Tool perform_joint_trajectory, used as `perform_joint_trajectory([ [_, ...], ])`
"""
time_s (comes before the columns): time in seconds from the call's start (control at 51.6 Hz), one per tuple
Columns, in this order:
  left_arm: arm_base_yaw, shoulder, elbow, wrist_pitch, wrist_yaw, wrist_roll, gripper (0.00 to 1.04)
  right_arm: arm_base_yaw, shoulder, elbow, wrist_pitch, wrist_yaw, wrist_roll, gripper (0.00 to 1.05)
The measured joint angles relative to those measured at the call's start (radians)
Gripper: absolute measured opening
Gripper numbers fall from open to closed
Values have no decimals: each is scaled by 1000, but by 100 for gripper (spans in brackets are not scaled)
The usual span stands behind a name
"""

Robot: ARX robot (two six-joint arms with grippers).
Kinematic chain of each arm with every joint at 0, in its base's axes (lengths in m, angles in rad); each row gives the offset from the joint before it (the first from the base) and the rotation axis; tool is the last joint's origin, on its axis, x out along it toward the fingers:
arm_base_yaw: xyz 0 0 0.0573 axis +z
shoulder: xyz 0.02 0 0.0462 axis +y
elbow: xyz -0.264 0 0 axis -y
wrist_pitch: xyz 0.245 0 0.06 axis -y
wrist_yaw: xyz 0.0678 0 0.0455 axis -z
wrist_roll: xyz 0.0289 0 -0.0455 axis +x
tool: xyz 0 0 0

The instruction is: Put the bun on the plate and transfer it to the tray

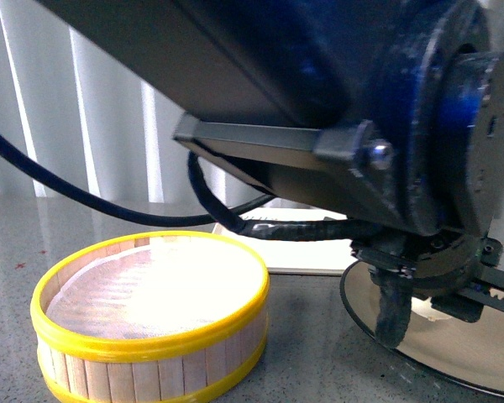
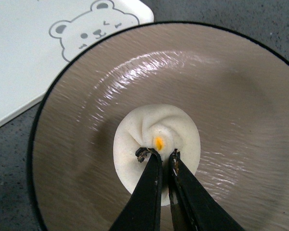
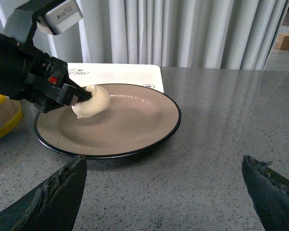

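Note:
The cream-white bun (image 2: 156,137) with a pleated swirl and an orange dot hangs over the middle of the beige plate (image 2: 231,86). My left gripper (image 2: 160,155) is shut on the bun's top. From the right wrist view the bun (image 3: 92,101) sits just above the plate (image 3: 135,120), held by the left gripper (image 3: 84,96). My right gripper (image 3: 164,178) stands open over bare countertop in front of the plate. The white tray (image 2: 24,53) with a bear face lies beside the plate. In the front view the left arm hides most of the plate (image 1: 470,353).
A yellow-rimmed wooden steamer basket (image 1: 151,319) stands on the grey speckled counter (image 3: 221,144), left of the plate. A black cable (image 1: 84,197) hangs across above it. Curtains close off the back.

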Motion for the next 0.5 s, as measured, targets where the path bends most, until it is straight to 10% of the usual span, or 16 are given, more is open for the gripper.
perform_joint_trajectory([
  [0.504,-16,113,150,-127,-8,-60,7,0,0,0,0,0,0,96],
])
